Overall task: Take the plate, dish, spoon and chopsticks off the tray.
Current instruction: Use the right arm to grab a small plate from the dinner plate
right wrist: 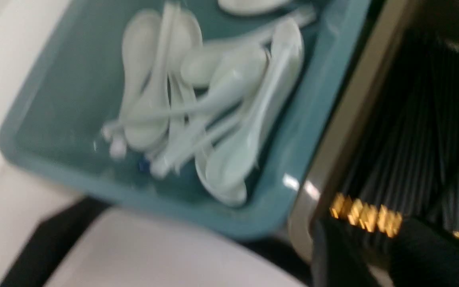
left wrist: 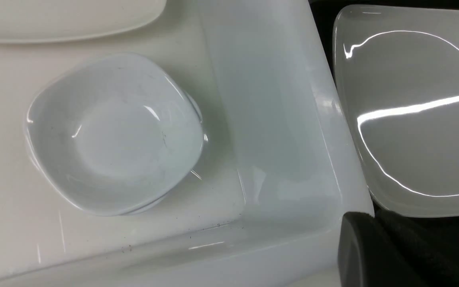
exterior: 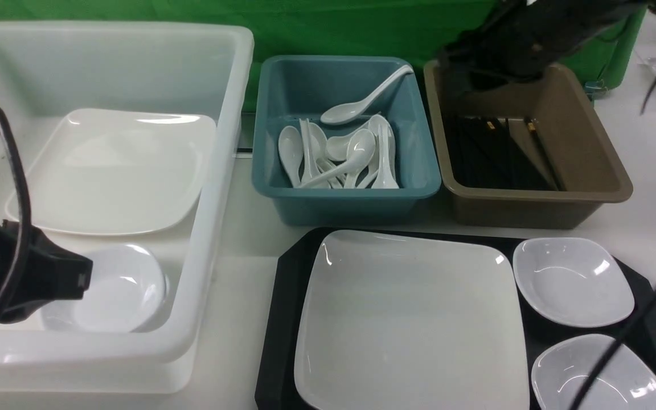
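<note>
Front view shows the large square plate (exterior: 413, 324) lying flat on the black tray (exterior: 282, 319), covering its left and middle. Two small dishes (exterior: 573, 282) (exterior: 567, 373) sit one behind the other along the tray's right side, just beside the plate. No spoon or chopstick shows on the visible part of the tray, so I judge that the cutlery is dealt with and the crockery is what remains.

Beyond the tray, the bench (exterior: 242, 285) carries containers sorted by kind. A blue bin (exterior: 430, 171) holds a heap of white spoons (exterior: 345, 156), and a brown bin (exterior: 595, 142) holds black chopsticks (exterior: 493, 154) laid roughly parallel. On the left, a white tub (exterior: 220, 171) contains a second square plate (exterior: 117, 171) and a bowl-like dish (exterior: 117, 287), which suggests the tray's plate and dishes belong there.

The right claw (right wrist: 385, 259) hangs over the brown bin, above the gold-tipped ends of the chopsticks. Its wrist view is blurred and the fingers are only dark shapes, but it is about half open, though I cannot tell whether it is closing.

The left claw (exterior: 72, 279) is clenched with nothing showing in it. It hovers over the tub's near corner, between the tub's dish and the tray, which looks well placed for reaching the plate.
</note>
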